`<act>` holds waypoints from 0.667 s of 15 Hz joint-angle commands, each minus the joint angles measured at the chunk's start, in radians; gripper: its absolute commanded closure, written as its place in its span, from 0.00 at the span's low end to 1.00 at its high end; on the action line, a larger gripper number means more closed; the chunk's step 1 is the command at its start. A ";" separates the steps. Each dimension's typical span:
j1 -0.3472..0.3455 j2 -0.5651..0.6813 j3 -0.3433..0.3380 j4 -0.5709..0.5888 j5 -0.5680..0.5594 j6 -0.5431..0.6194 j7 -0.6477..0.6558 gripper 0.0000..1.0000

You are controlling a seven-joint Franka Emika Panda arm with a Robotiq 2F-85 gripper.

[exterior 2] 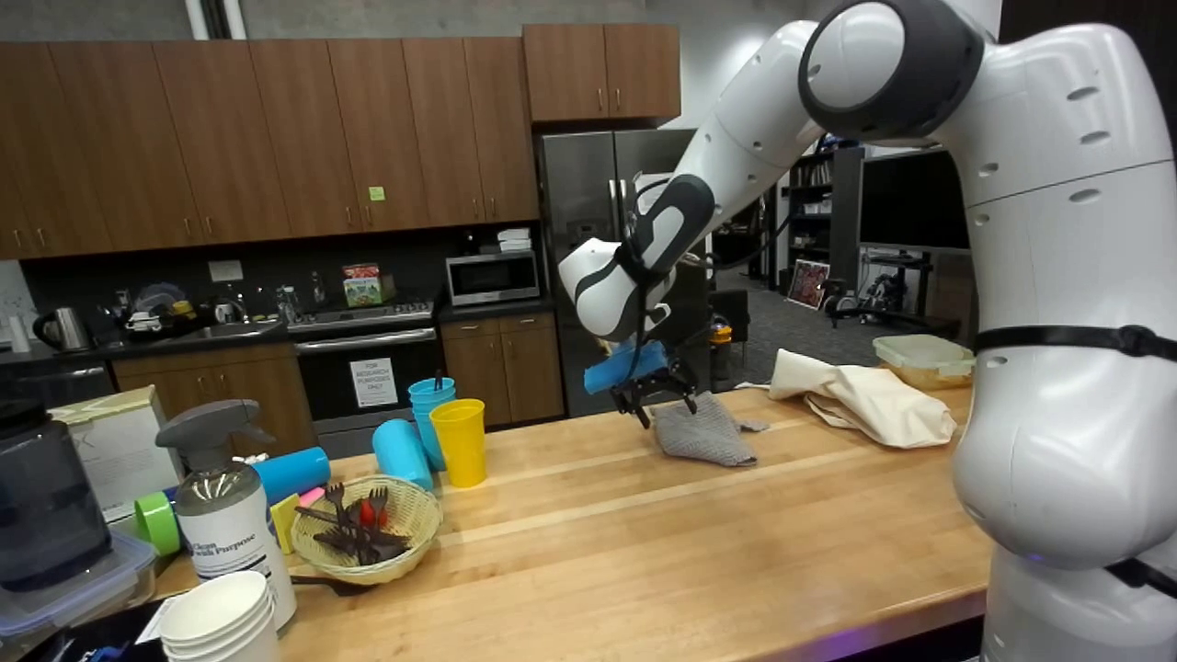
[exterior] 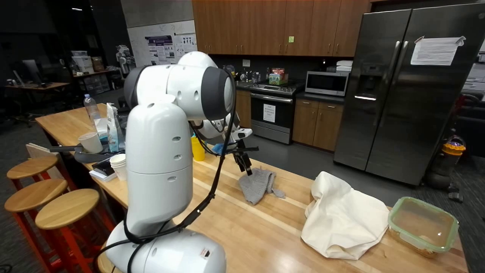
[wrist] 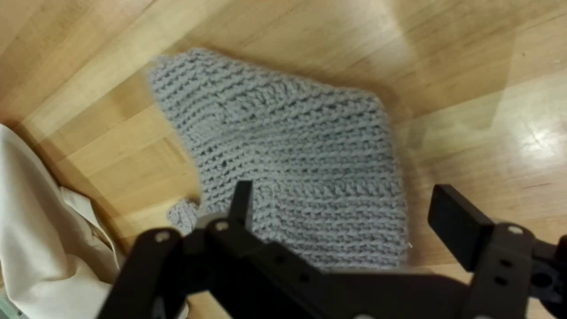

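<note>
Gripper [wrist: 343, 199] hangs tilted near the wooden tabletop [exterior 2: 736, 542], jaws spread wide with nothing pinched between them. In the wrist view one finger stands over a gray knitted cloth [wrist: 305, 155] while its mate stands past the edge, so that edge falls inside the gap; the wide spread probably suits something soft and broad (whether either tip brushes the yarn, I cannot tell). The cloth rests on the tabletop, seemingly folded over itself, since limp knit hardly stands up unaided. Its chunky loops run in ridged rows toward a pointed corner, and a small flap pokes out at one side.

Apart from it, cream fabric [exterior: 343, 218] slumps in broad, smooth folds, probably too floppy to keep a shape. Just beside that sits a rigid, clear box [exterior: 423, 227] with rounded corners and a pale green rim.

Elsewhere on the tabletop, in an exterior view, a smooth yellow cup [exterior 2: 459, 443] stands upright near blue cups [exterior 2: 402, 452]; some are nested, likely to save room, and one lies tipped. A round woven basket [exterior 2: 420, 538] holds dark cutlery [exterior 2: 359, 538], presumably to keep loose pieces together.
</note>
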 commanded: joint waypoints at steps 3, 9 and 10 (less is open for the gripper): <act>0.044 0.105 -0.051 0.127 -0.015 -0.086 -0.001 0.00; 0.061 0.179 -0.097 0.177 -0.010 -0.150 -0.003 0.00; 0.060 0.186 -0.102 0.174 -0.005 -0.156 -0.004 0.00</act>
